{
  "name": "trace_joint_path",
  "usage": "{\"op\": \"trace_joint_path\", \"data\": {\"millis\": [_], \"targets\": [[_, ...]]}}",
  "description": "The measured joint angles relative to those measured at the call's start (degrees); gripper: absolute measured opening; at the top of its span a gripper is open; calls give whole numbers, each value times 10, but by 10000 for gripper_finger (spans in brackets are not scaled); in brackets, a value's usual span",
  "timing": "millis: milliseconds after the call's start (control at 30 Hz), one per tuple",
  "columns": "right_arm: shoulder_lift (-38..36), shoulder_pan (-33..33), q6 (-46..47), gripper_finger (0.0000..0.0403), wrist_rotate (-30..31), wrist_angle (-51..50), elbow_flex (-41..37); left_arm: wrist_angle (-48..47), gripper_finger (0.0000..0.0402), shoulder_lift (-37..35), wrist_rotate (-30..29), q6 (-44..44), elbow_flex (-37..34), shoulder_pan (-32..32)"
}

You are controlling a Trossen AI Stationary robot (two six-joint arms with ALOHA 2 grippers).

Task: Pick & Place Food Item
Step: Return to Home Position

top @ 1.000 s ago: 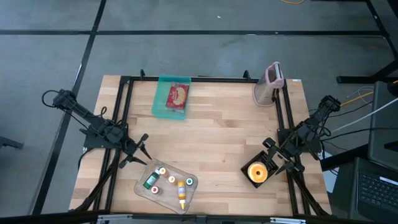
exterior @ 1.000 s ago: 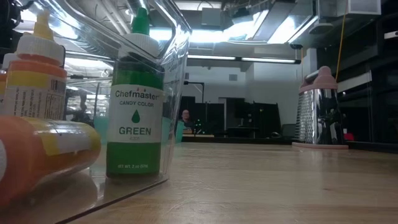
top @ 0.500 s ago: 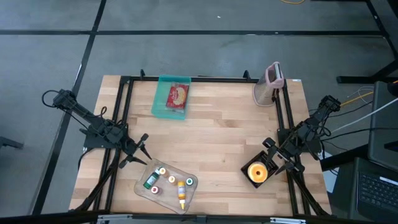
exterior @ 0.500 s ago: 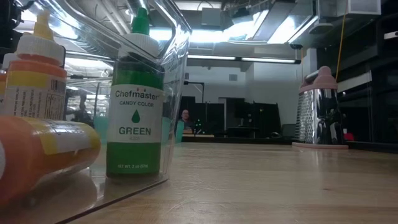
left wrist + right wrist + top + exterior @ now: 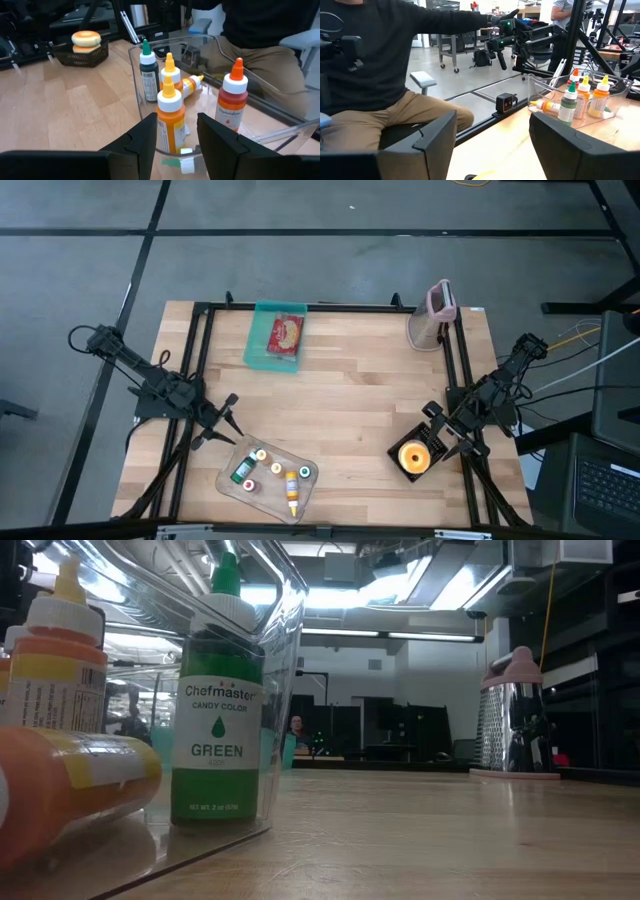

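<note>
Orange donut (image 5: 415, 456) in black basket (image 5: 398, 466), just beside right gripper (image 5: 436, 432), fingers apart.

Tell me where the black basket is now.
In the high view the basket sits near the table's lower right corner, beside the right gripper, an orange donut inside.

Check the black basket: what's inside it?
The top orange donut stands above the black basket rim, a second orange donut under it. From above only the top one shows; anything lower is covered.

Green bottle (image 5: 221, 730): "Chefmaster CANDY COLOR GREEN"
</note>
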Motion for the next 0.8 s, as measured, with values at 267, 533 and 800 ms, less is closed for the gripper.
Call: {"op": "trace_joint_path", "data": {"millis": [267, 533, 800], "targets": [[0, 0, 0, 245, 0, 0, 0, -1, 136, -6, 2, 0, 0, 0], [0, 0, 0, 245, 0, 0, 0, 0, 136, -6, 0, 0, 0, 0], [0, 0, 0, 245, 0, 0, 0, 0, 136, -6, -1, 0, 0, 0]]}}
